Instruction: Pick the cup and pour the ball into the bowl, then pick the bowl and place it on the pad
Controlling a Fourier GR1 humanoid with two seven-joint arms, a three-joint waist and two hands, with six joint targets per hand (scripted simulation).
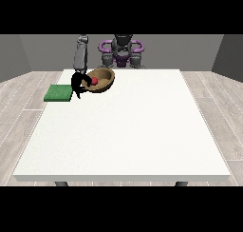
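From my seat across the table (123, 131), the first thing on the left is the green pad (59, 93), lying flat at the table's left edge, near the far corner. Nothing rests on it. Just to its right I see the hand at the view's left (77, 85), hanging from a grey forearm (81, 55) that comes down from above. That black hand sits against the left rim of the bowl (103, 82), with a finger hooked over the edge, so I read it as pinching the rim; how the other fingers lie I cannot tell. The bowl is brown and tilted, its right side raised and its opening turned toward me. Whether its left side touches the table, I cannot tell. Inside it, near the hand, sits the red ball (94, 81). The bowl is near the pad but apart from it. Further right, behind the table's far edge, stands the robot's body (122, 50).
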